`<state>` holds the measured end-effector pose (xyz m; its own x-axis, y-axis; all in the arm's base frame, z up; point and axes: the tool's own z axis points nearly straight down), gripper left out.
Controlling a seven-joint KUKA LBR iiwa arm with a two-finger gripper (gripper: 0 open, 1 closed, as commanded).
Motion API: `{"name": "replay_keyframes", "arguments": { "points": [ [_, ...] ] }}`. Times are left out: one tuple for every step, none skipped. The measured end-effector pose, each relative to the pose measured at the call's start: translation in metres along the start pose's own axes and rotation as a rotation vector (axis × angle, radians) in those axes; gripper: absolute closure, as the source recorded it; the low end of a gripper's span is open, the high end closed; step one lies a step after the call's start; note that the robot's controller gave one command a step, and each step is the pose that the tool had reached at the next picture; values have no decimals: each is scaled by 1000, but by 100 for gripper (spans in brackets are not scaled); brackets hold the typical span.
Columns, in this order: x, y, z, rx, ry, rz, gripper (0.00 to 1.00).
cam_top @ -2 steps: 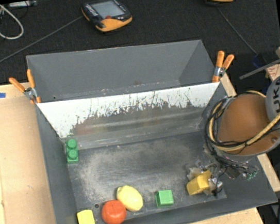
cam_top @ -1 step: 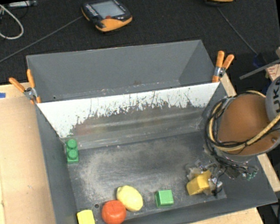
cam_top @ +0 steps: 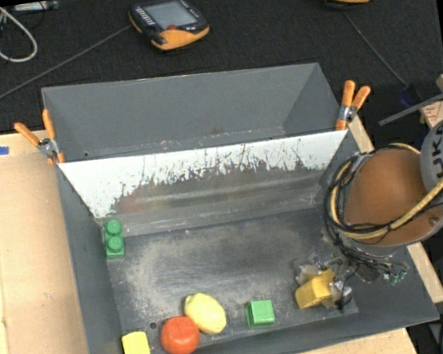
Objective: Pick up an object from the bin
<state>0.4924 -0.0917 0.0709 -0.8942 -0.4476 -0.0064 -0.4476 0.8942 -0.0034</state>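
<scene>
A grey metal bin (cam_top: 196, 118) is being viewed from above. The robot arm is reaching in from the right, with its rounded orange-brown wrist cover (cam_top: 385, 193) and looped cables hanging over the bin's front right corner. Beneath the cover, the claw (cam_top: 335, 285) is sitting low in that corner, right against a small yellow block (cam_top: 311, 293) lying on the bin floor. It is not possible to tell whether the claw is spread, pressed together or pinching the block.

Along the front wall, well apart from the claw, a green cube (cam_top: 261, 312), a pale yellow oval (cam_top: 206, 313), a red ball (cam_top: 179, 337) and a yellow cube (cam_top: 135, 346) are lying in a row. A green knobbed piece (cam_top: 114, 238) is resting by the left wall.
</scene>
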Motion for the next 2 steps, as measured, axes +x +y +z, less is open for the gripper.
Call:
{"name": "replay_keyframes", "arguments": {
  "points": [
    [3, -4, -63, -6, 5, 0, 100],
    [7, -16, -165, -10, 9, -2, 100]
  ]
}}
